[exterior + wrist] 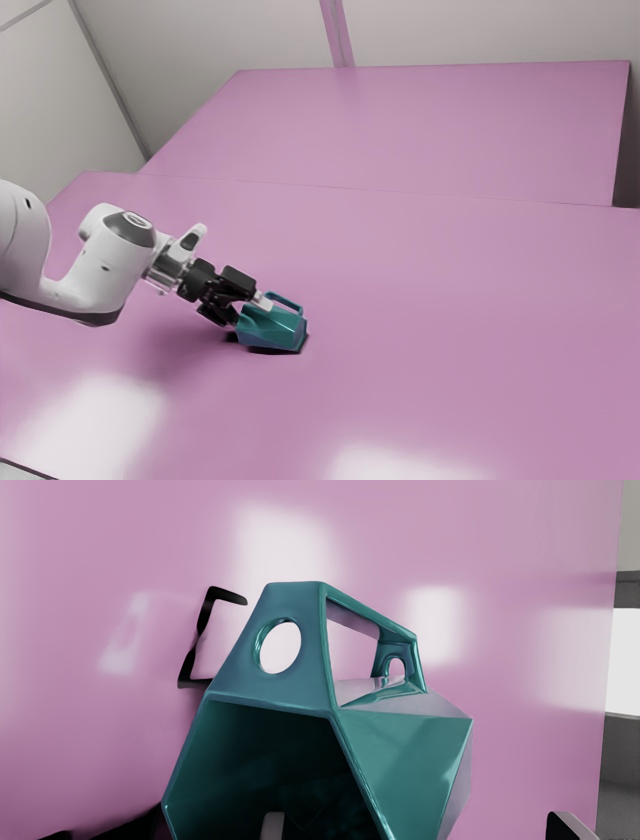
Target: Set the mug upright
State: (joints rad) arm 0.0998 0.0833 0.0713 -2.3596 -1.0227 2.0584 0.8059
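Note:
In the exterior view my gripper [248, 309] is at the mouth end of the teal mug [274, 330]. The mug lies on its side on the pink table, handle [287, 302] upward, base away from the hand. In the wrist view the faceted mug [405, 760] turns its dark mouth toward the camera, and its handle [305, 600] has a round hole. My gripper [419, 825] is open: one fingertip [273, 825] overlaps the dark mouth, the other stands outside the mug with a gap to its wall. Contact at the mouth is unclear.
The pink table [430, 300] extends around the mug. Behind it is another pink surface [430, 130], with pale walls [200, 50] beyond. A thin dark angular shape [204, 615] lies beside the mug on the table in the wrist view, apparently its shadow.

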